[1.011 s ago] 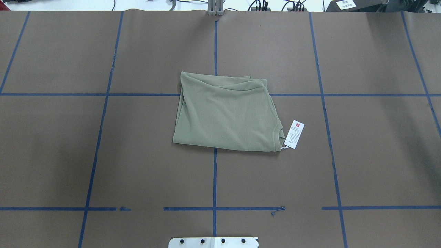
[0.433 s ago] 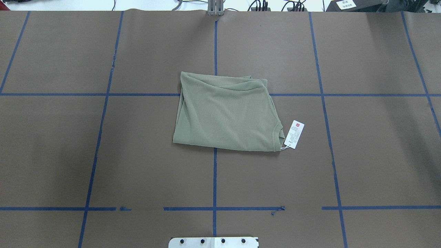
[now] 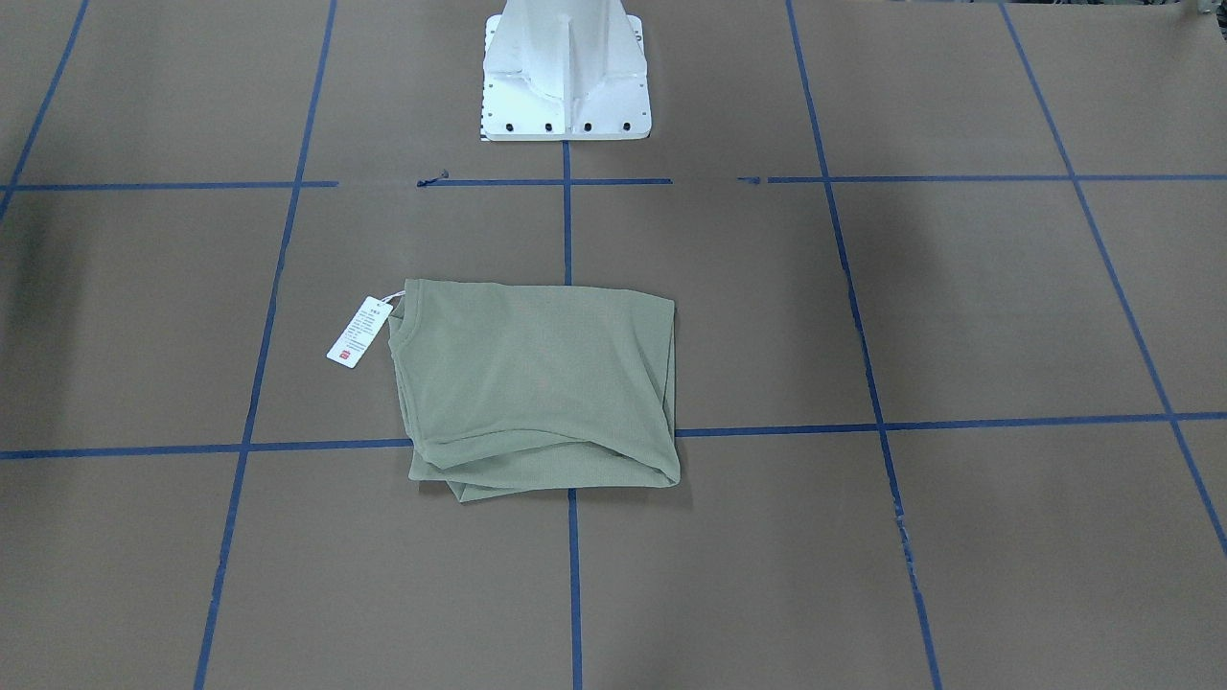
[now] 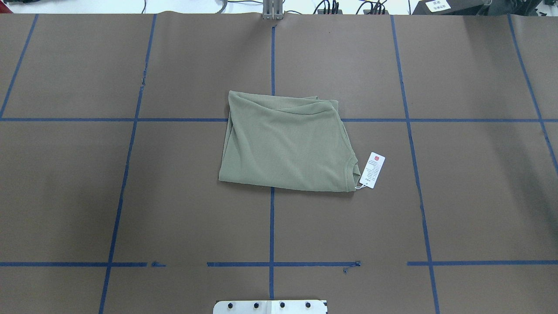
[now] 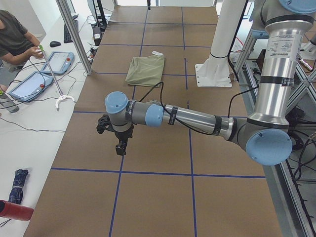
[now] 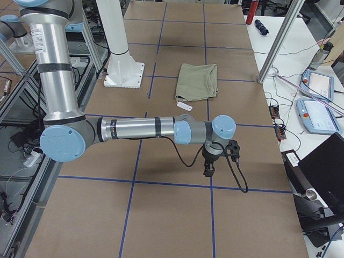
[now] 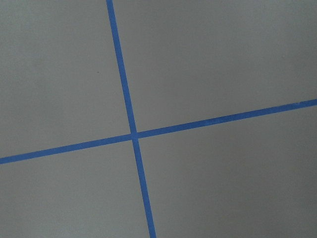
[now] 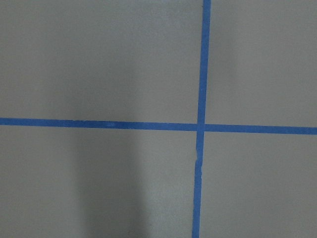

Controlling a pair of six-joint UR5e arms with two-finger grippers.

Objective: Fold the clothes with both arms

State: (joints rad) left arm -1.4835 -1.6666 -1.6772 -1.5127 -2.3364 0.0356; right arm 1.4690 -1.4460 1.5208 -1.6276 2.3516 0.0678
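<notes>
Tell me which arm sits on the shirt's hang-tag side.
The right arm: the hang tag sticks out of the shirt toward it; the left arm is beyond the opposite edge.

We see a table (image 4: pixel 479 196) papered in brown and gridded with blue tape (image 4: pixel 271 226). In the left-end view a white bench (image 5: pixel 29 148) sits at nine o'clock, holding two tablets (image 5: pixel 61 61), with a seated person (image 5: pixel 15 34) at ten o'clock.

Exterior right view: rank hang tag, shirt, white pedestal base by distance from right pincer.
1. hang tag, on the shirt's side facing the right pincer
2. shirt, just beyond the tag
3. white pedestal base, off to the view's left
</notes>
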